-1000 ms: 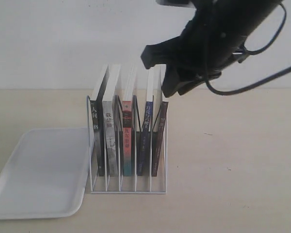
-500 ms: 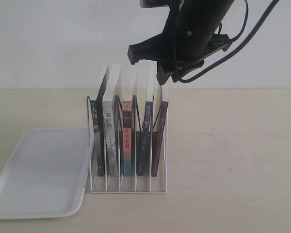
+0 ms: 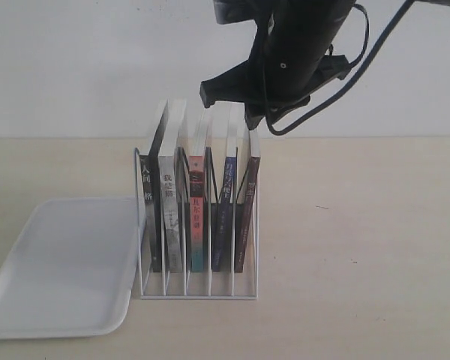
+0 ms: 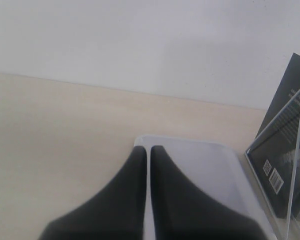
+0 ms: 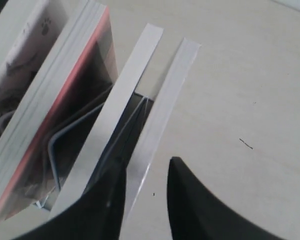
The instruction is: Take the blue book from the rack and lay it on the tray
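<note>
The white wire rack (image 3: 210,295) holds several upright books. The blue book (image 3: 226,196) stands in the fourth slot from the left, beside a dark maroon-brown book (image 3: 244,217) in the last slot. My right gripper (image 3: 250,124) hangs open just above the top edges of these two books, holding nothing. In the right wrist view the blue book's white page edge (image 5: 132,85) runs under one finger, and the right gripper (image 5: 146,167) straddles the last book's edge. The white tray (image 3: 60,262) lies empty left of the rack. My left gripper (image 4: 148,151) is shut in front of the tray (image 4: 210,170).
Three other books fill the left slots, one with a red spine (image 3: 196,217). The rack's wire frame (image 4: 296,145) and a black book cover stand close to the tray's far end. A white wall runs behind the beige table (image 3: 360,247).
My right arm has shifted and turned above the rack's two right-hand books and come down a little. Books, rack and tray have not moved.
</note>
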Controlling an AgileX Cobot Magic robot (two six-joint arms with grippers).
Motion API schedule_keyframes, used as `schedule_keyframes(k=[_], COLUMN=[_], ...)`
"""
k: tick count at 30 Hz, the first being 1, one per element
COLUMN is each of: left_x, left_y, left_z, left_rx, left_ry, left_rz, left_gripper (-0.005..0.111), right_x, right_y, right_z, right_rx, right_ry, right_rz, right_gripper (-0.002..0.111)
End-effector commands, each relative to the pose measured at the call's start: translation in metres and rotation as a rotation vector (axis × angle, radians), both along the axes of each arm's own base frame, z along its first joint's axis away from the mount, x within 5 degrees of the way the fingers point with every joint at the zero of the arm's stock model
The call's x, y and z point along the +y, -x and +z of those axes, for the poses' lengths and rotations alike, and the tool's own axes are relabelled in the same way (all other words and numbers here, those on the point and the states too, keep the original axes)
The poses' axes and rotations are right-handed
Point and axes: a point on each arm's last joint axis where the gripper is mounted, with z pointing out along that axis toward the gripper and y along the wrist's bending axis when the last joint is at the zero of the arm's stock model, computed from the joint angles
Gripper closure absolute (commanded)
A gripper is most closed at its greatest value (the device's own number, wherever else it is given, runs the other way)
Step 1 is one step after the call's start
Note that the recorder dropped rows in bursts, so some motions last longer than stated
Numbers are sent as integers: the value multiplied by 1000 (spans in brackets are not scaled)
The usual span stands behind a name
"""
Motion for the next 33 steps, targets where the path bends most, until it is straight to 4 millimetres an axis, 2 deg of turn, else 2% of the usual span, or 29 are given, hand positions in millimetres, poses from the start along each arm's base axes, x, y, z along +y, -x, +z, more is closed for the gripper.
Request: schedule_keyframes(k=[1,3,4,6,11,31,33], left_x=[0,0,0,0,0,0,0], left_y=[0,0,0,0,0,0,0], left_z=[2,2,2,2,2,2,2], left_rx=[-8,-8,-8,-8,-8,-8,-8], left_ry=[17,17,17,17,17,17,17], left_rz=[4,4,4,4,4,4,4], left_gripper=[103,103,103,103,103,103,103], right_x=[3,3,4,4,6,13,13], right_y=[-5,-6,-6,-7,-8,-17,-17], right_z=[-5,-6,-6,-6,-10,-35,-35], right_rx=[-9,-8,-10,-15,-9,39,37], right_ry=[-3,0,-2,-5,-6,15,14], right_rz=[-2,-1,-1,0,0,-5,-4], right_gripper=[69,57,55,56,68,68,71])
